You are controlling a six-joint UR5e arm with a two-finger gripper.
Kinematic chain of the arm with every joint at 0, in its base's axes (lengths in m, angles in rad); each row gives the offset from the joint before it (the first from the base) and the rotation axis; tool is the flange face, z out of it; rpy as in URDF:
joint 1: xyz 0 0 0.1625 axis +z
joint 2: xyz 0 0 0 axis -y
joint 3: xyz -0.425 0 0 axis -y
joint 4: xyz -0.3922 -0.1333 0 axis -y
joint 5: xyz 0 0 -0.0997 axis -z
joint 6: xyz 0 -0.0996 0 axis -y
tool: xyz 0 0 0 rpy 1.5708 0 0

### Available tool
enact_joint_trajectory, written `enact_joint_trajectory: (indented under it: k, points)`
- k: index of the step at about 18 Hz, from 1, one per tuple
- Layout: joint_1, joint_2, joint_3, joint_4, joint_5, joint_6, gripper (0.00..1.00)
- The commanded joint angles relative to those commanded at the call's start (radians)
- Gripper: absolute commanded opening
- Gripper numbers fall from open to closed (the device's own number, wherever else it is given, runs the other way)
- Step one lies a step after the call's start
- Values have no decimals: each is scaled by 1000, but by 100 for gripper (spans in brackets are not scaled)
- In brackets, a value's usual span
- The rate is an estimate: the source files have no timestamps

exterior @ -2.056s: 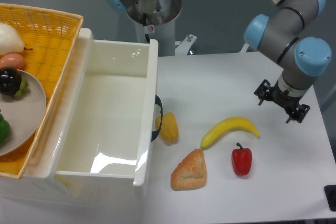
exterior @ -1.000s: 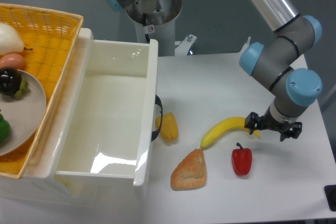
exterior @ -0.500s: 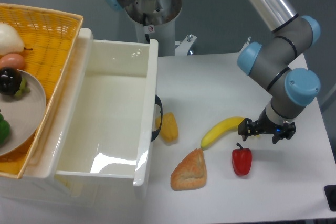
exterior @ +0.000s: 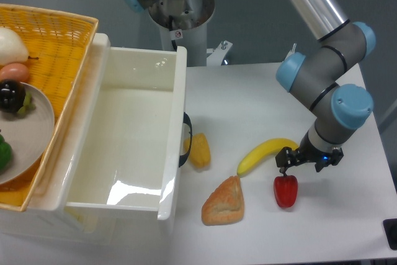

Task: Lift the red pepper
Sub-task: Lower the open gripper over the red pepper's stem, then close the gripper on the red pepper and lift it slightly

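Now the hand (exterior: 305, 161) hangs just over the red pepper (exterior: 286, 191) on the table (exterior: 260, 97), right of the banana (exterior: 265, 153). Its fingers look spread, maybe.

view: single fixed | high front, angled down | table (exterior: 248, 91) mid-range

1. Arm (exterior: 322, 85): grey cylindrical joint housings with light blue round end caps; one cap faces the camera near the wrist.
2. Upper link: polished silver tube running up out of frame at top.
3. Base column (exterior: 177, 1): grey joint with a blue cap, set on a round silver pedestal; small red-and-white label on its front.
4. Gripper (exterior: 306, 161): small, black, angular, mounted under the grey wrist; a tiny blue light shows on it.
5. Thin cable visible beside the elbow joint.
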Motion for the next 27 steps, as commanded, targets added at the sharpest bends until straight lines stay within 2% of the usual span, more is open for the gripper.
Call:
enact_joint_trajectory:
  k: [8, 17, 27]
  points:
    - [-38, -15, 3, 6, 2, -55, 100]
    - [-40, -32, 5, 69, 47, -45, 100]
    - [-57, -44, 5, 72, 69, -45, 100]
